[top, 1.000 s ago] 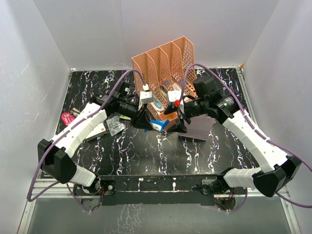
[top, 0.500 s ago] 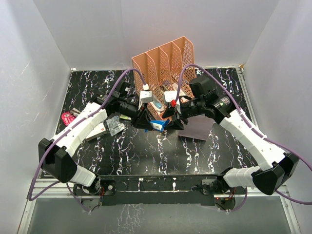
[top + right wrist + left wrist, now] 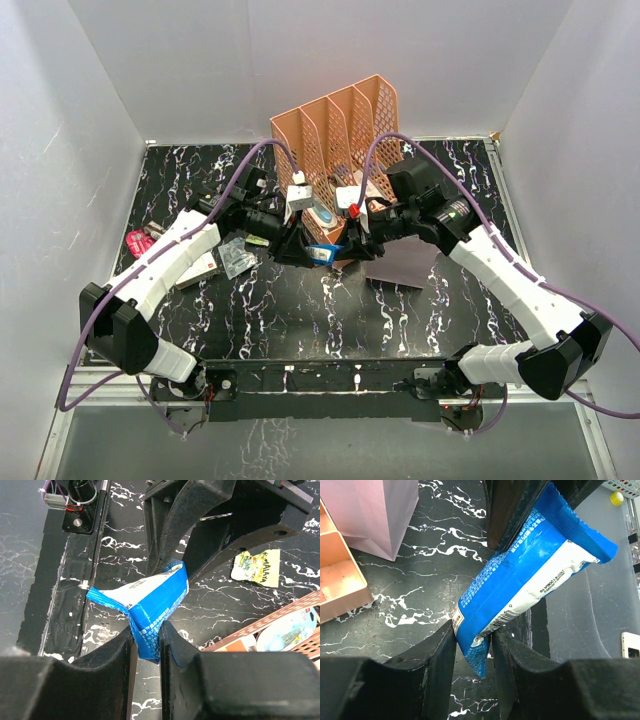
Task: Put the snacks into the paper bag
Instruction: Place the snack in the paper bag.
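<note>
Black marbled table [image 3: 300,310], blue-white bar [image 3: 520,580] pinched in right gripper [image 3: 148,630], hold of left gripper [image 3: 474,632] unclear

top: high, rear, looking down, far | wrists: close, facing each other | shared: blue-white bar [image 3: 520,575]

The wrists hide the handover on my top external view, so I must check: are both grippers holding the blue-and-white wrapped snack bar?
Observer: The right wrist view shows the right gripper pinching one crimped end of the blue-and-white wrapped snack bar.
Operator: And the left?
Observer: In its wrist view, the left gripper has its fingers around the bar's opposite end, but whether it has hold of it is unclear.
Operator: Where is the bag from there?
Observer: The pale mauve paper bag stands on the black marbled table beside the peach plastic organiser's corner.
</note>
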Robot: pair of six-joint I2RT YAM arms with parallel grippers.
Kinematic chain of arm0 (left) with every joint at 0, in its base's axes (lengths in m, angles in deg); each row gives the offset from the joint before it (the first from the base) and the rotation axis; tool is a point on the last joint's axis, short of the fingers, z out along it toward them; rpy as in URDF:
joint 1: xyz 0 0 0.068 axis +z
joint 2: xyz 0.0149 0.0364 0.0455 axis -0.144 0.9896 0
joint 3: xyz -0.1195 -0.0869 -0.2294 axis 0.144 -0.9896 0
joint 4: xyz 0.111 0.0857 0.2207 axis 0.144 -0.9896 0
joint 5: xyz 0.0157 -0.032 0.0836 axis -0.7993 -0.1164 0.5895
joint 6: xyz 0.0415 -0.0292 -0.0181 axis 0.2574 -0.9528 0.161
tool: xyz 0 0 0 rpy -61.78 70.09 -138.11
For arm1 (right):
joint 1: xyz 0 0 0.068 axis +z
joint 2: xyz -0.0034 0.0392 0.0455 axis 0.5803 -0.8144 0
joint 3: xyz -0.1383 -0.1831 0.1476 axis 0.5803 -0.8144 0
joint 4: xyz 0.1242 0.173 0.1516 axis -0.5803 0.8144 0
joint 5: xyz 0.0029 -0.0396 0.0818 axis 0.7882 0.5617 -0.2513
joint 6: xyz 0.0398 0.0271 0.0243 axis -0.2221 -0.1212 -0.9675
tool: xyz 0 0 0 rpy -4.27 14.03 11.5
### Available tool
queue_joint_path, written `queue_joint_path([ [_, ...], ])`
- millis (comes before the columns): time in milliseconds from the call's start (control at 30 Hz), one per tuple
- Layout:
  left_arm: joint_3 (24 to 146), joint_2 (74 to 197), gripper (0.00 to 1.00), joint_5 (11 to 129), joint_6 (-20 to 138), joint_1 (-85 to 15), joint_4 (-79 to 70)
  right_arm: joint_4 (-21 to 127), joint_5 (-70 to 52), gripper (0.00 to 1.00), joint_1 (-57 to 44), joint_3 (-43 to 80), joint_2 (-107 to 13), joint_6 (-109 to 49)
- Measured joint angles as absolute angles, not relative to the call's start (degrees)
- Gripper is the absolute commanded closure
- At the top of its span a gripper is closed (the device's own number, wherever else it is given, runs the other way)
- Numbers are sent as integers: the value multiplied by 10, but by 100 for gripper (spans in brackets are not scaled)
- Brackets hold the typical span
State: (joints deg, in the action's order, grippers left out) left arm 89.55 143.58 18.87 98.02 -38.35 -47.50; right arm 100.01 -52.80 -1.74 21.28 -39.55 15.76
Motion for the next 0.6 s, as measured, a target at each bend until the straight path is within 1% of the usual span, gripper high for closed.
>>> queue_joint_path([
  [100, 892, 1436, 59, 188, 979, -383, -472, 1000, -527, 86, -18, 210, -395, 156],
  [200, 890, 1436, 48, 188, 978, -383, -470, 999, -526, 92, -21, 206, -395, 154],
  [267, 890, 1435, 41, 189, 978, -383, -470, 994, -526, 92, -29, 201, -392, 152],
  [467, 890, 1432, 31, 214, 982, -383, -474, 981, -518, 92, -83, 170, -357, 125],
  [600, 888, 1415, 21, 262, 986, -381, -474, 974, -510, 92, -138, 168, -322, 95],
])
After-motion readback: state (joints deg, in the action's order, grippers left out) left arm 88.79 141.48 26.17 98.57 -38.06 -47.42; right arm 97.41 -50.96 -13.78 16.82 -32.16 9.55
